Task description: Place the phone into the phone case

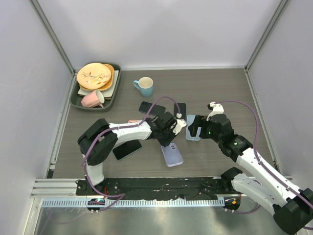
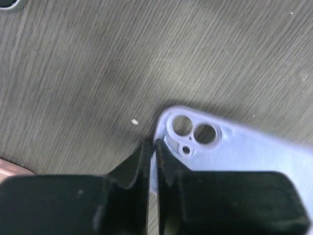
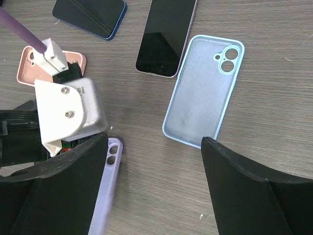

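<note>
My left gripper (image 1: 167,142) (image 2: 154,149) is shut on the side wall of a lavender phone case (image 1: 172,155) (image 2: 244,149), near its camera cutout, and holds it tilted on its edge. That case also shows in the right wrist view (image 3: 104,191). My right gripper (image 1: 195,129) (image 3: 155,147) is open wide and empty, well above a light blue case (image 1: 192,121) (image 3: 203,95) lying open side up. A dark phone with a pale rim (image 1: 180,108) (image 3: 165,36) lies beside the blue case. A dark blue phone (image 1: 151,107) (image 3: 90,14) lies further left.
A third black phone (image 1: 127,149) lies near the left arm. A pink case (image 1: 133,121) (image 3: 27,66) is partly hidden by that arm. A blue mug (image 1: 144,86) stands at the back. A green tray (image 1: 74,100) at back left holds plates and a pink mug (image 1: 92,99).
</note>
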You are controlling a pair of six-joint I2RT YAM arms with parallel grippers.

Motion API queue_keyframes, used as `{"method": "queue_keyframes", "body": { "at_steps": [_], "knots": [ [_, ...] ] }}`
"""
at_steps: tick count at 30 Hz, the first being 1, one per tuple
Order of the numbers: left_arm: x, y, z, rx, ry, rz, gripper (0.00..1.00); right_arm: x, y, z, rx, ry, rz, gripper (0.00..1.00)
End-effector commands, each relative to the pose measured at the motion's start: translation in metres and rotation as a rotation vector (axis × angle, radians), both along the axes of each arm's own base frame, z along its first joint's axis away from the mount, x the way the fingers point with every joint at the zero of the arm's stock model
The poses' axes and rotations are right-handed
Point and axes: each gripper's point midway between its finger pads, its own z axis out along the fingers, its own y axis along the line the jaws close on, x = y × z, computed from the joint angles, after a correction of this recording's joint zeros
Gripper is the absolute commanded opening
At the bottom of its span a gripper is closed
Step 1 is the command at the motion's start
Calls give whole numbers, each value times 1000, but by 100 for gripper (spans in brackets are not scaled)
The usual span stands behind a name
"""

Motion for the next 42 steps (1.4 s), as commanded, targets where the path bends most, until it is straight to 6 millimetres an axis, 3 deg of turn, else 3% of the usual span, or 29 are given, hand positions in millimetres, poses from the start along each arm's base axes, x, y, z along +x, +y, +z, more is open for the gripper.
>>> {"method": "queue_keyframes", "body": {
  "at_steps": [1,2,8,14,19,24,27,30,32,34,38,42],
  "knots": [
    [-1,9,-11,52,-1,53,6,8,-5,20,25,-71,-38,81],
    [2,8,-8,42,-12,73,0,8,-6,20,25,-73,-41,81],
    [7,6,23,-38,-5,259,0,10,-3,22,30,-67,-37,80],
    [3,34,33,-34,24,565,0,12,-1,24,35,-72,-32,80],
    [-9,58,24,-93,93,838,0,13,6,20,47,-63,-9,80],
    [-25,62,8,-221,194,1062,0,17,14,13,55,-37,15,80],
    [-36,55,8,-226,184,1053,2,17,17,12,60,-31,29,81],
    [-46,42,20,-225,126,1001,13,18,17,11,56,-31,27,81],
    [-47,41,26,-204,78,988,39,19,19,10,56,-25,36,81],
    [-51,39,31,-196,46,961,58,20,21,9,56,-24,43,81],
    [-46,48,42,-184,-24,932,64,21,25,6,61,-17,58,82],
    [-38,64,53,-161,-113,914,64,22,27,1,56,-1,63,82]
  ]
}}
